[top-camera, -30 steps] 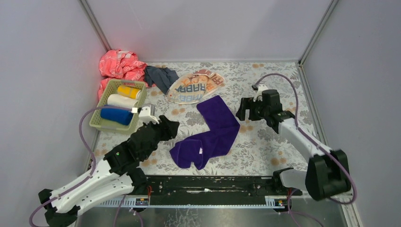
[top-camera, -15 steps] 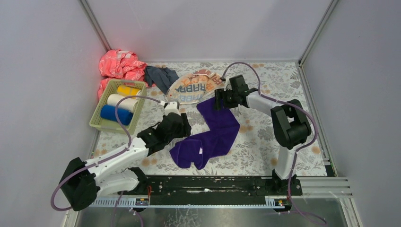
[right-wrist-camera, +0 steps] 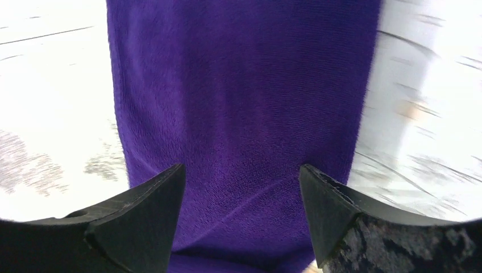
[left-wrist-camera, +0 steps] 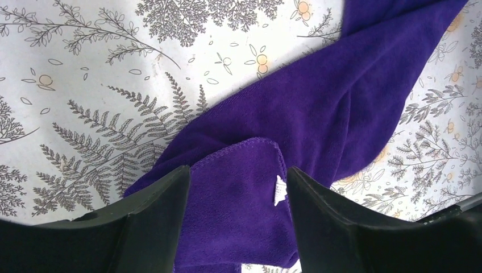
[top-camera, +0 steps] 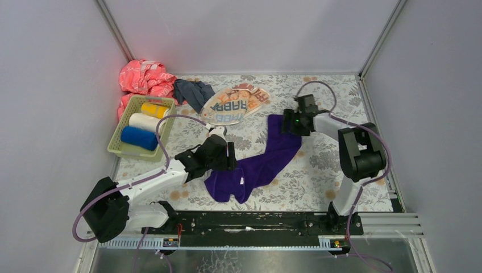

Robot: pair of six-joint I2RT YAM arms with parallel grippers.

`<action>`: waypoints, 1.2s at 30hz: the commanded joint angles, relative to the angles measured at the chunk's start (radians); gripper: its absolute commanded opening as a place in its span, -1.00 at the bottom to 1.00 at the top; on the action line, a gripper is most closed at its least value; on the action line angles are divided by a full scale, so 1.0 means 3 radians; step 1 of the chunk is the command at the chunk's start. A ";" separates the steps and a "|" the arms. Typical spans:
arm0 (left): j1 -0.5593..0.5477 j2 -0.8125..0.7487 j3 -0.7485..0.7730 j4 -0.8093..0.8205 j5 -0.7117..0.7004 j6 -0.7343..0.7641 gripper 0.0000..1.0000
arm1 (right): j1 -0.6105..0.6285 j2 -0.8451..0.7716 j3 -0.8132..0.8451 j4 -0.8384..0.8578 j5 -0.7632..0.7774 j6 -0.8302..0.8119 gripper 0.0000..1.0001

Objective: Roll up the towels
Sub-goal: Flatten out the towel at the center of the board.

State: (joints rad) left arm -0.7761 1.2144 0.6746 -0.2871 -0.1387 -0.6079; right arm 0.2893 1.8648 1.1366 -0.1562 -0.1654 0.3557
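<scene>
The purple towel [top-camera: 258, 162] lies twisted on the counter [top-camera: 318, 170]. Our left fingers [left-wrist-camera: 162, 205] are open astride its near corner, our right fingers [right-wrist-camera: 148, 210] open over its far end. We should pinch both ends and pull it flat before rolling

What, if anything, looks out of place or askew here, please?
The purple towel lies askew: twisted diagonally, its near end folded over itself rather than flat. A pink cloth sits crumpled in the far-left corner.
</scene>
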 commanded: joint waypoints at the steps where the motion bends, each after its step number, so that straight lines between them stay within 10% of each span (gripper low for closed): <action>1: 0.0010 -0.0022 0.0119 -0.0011 0.0050 0.0090 0.28 | -0.0124 -0.0369 -0.0152 -0.0361 0.0614 -0.0100 0.61; 10: -0.0004 0.0025 0.0269 -0.0228 0.0365 0.0294 0.23 | 0.0440 -0.0348 0.0362 -0.0745 0.1124 -0.0389 0.62; 21: -0.0393 0.0803 0.0811 -0.0406 0.0092 0.0155 -0.26 | 0.0490 -0.0657 -0.0115 -0.0602 0.1122 -0.0286 0.62; 36: -0.0421 0.1337 0.0939 -0.0475 -0.0127 -0.0344 -0.32 | 0.0489 -0.0988 -0.0382 -0.0470 0.1215 -0.0339 0.66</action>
State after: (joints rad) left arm -0.8963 1.5776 0.9405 -0.4290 -0.1463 -0.6762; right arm 0.4381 1.6058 1.0264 -0.3275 0.1726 0.2642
